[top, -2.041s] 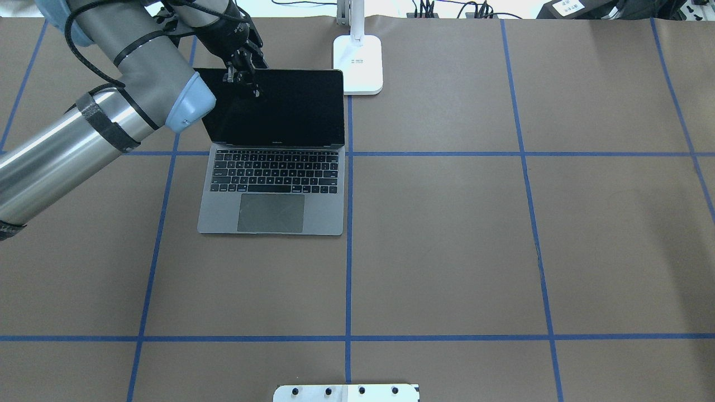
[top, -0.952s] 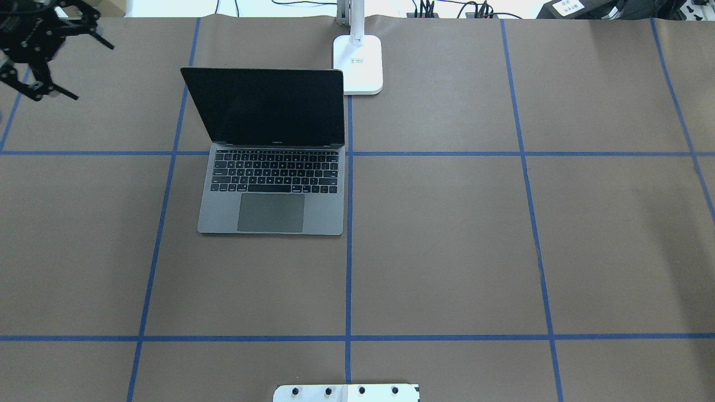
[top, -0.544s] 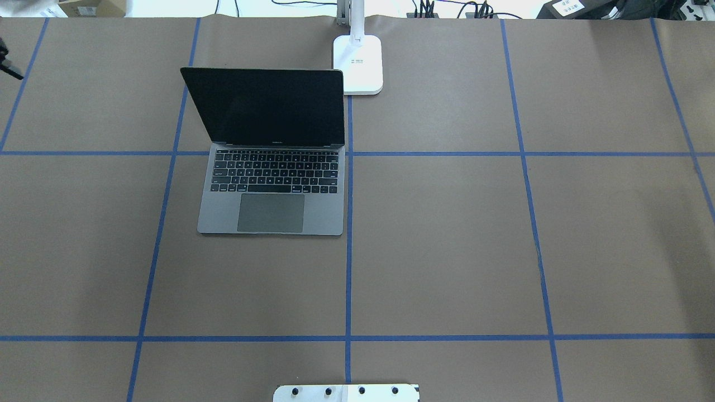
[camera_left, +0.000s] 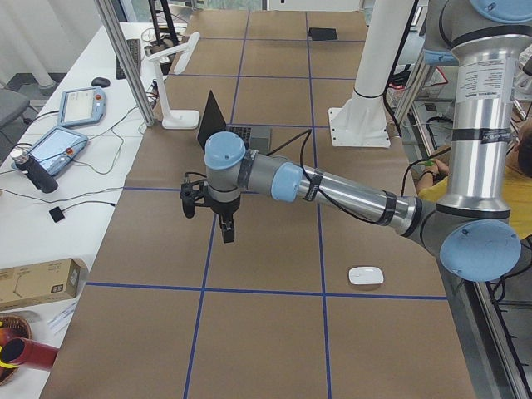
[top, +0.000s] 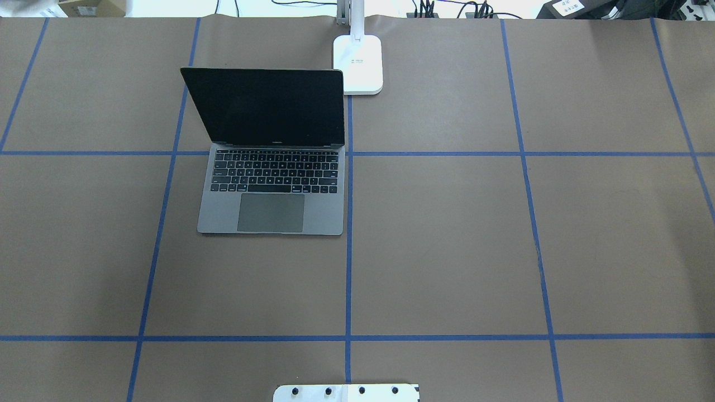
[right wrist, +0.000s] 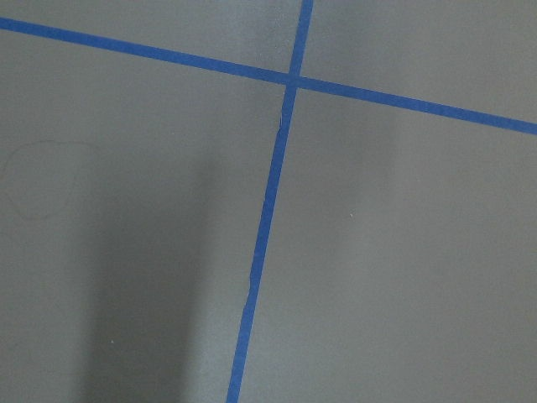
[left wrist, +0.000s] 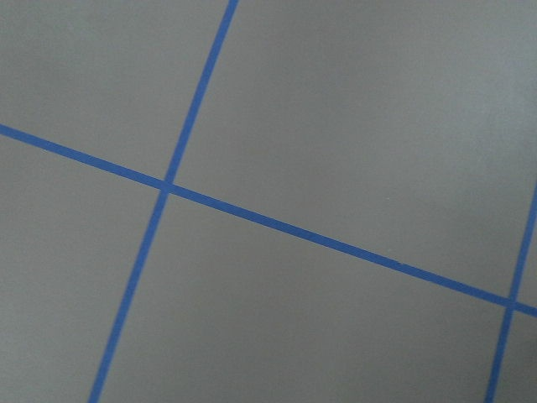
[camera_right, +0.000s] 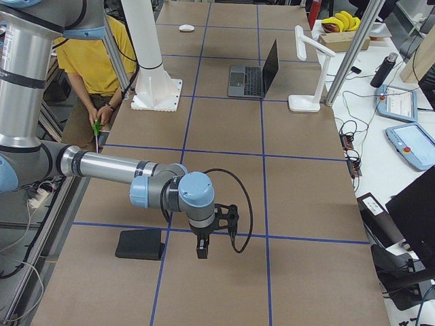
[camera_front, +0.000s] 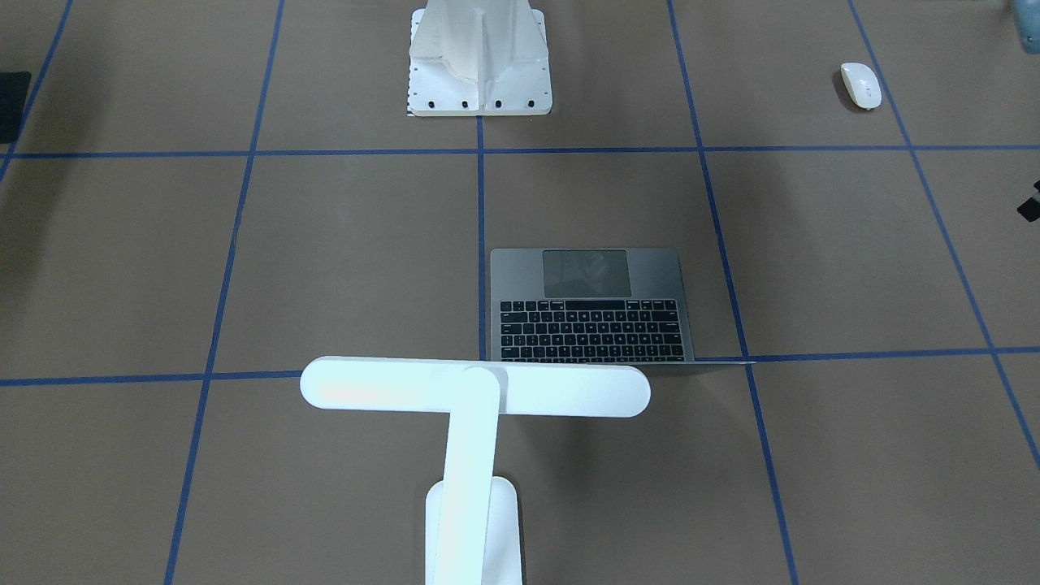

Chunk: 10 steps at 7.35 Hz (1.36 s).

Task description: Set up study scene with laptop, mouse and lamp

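The mouse (camera_left: 366, 275) lies well apart from both jaws, and they are open.

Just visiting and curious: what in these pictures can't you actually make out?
Left tool: shown only in the left side view; it is open.
Right tool: also open, in the right side view only.
Laptop lid: mostly hidden behind the lamp bar in the front-facing view.
Mouse: outside the overhead view's frame.
Lamp head: cut off by the overhead view's top edge.
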Motion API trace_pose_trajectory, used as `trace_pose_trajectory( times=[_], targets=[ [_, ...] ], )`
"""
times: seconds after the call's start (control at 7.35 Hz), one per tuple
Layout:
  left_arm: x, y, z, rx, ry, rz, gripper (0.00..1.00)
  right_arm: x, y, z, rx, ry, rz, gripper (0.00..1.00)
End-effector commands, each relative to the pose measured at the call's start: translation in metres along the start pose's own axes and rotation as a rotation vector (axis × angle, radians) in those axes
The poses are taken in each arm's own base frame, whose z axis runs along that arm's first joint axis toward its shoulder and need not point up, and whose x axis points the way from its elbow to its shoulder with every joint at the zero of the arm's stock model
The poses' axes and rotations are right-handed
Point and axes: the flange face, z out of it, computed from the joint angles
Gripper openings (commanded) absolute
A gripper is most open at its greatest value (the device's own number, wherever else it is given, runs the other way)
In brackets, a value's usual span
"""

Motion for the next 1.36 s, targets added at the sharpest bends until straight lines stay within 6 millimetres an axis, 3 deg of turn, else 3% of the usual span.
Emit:
trace_pose_trajectory(
  times=[0.0,0.14,0.27,0.54,1.09,1.22],
  targets=[
    [-0.067,0.007,0.017,-0.034,-0.041,0.179,1.00,0.041,0.029,0.021,-0.030,-0.025,0.104,1.00],
    [-0.091,0.021,0.026,-0.055,-0.083,0.205,1.00,0.049,0.058,0.032,-0.053,-0.071,0.160,1.00],
    [-0.099,0.027,0.026,-0.057,-0.088,0.194,1.00,0.049,0.068,0.031,-0.054,-0.085,0.210,1.00],
    [-0.111,0.039,0.034,-0.075,-0.091,0.179,1.00,0.051,0.101,0.037,-0.087,-0.080,0.532,1.00],
    [-0.111,0.045,0.033,-0.073,-0.088,0.182,1.00,0.056,0.144,0.053,-0.211,-0.038,1.061,1.00],
    [-0.112,0.046,0.033,-0.074,-0.083,0.180,1.00,0.050,0.148,0.047,-0.239,-0.024,1.172,1.00]
  ],
)
